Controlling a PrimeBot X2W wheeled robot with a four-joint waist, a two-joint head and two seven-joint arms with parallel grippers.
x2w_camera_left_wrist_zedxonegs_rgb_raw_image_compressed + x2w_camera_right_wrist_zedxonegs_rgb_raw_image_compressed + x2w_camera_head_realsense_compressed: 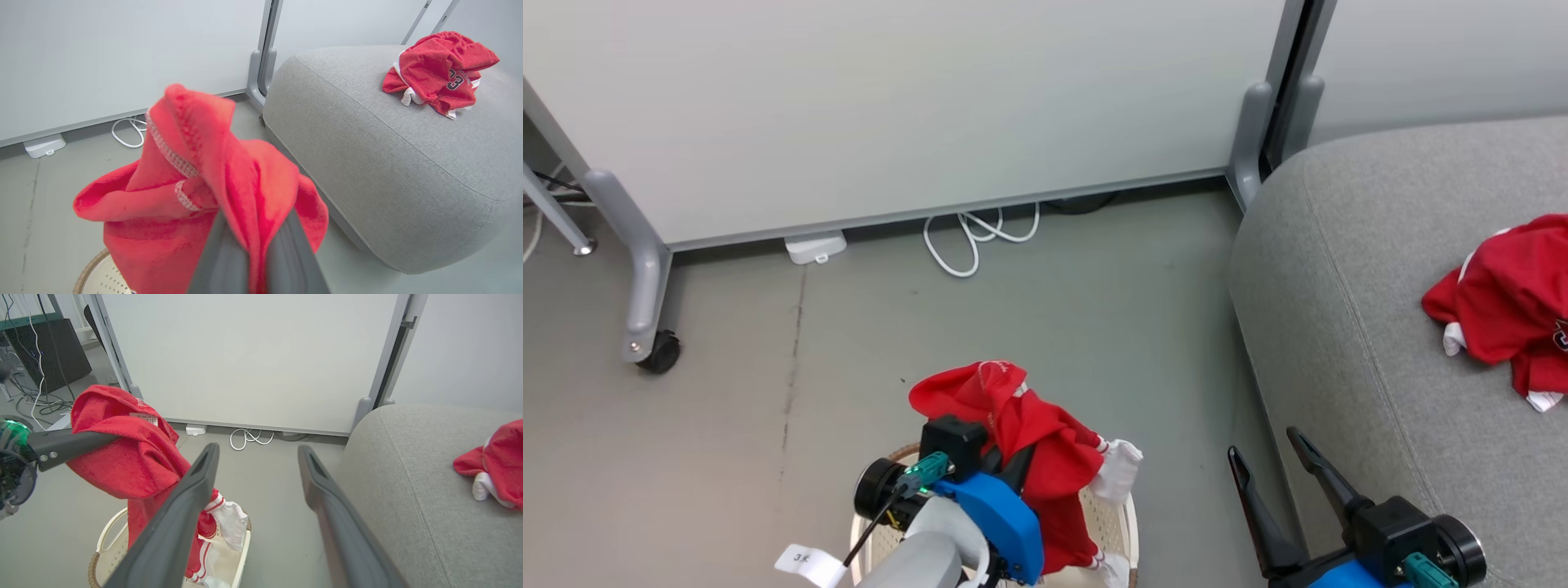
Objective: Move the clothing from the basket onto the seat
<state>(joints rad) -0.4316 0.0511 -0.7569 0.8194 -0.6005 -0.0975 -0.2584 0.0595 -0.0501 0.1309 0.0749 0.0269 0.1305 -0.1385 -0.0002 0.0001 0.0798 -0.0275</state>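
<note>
The left gripper (1005, 461), clamped on a red garment (1049, 457), holds it up over the basket (245, 547) so it can go to the seat (1339, 286); the right gripper (1264, 443) stands spread apart, empty.

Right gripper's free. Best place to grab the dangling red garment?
Likely the red garment's white-trimmed lower end, dangling over the basket: come from the seat side with open jaws level. The left gripper pinches the top bunch, so the lower end hangs loose.
</note>
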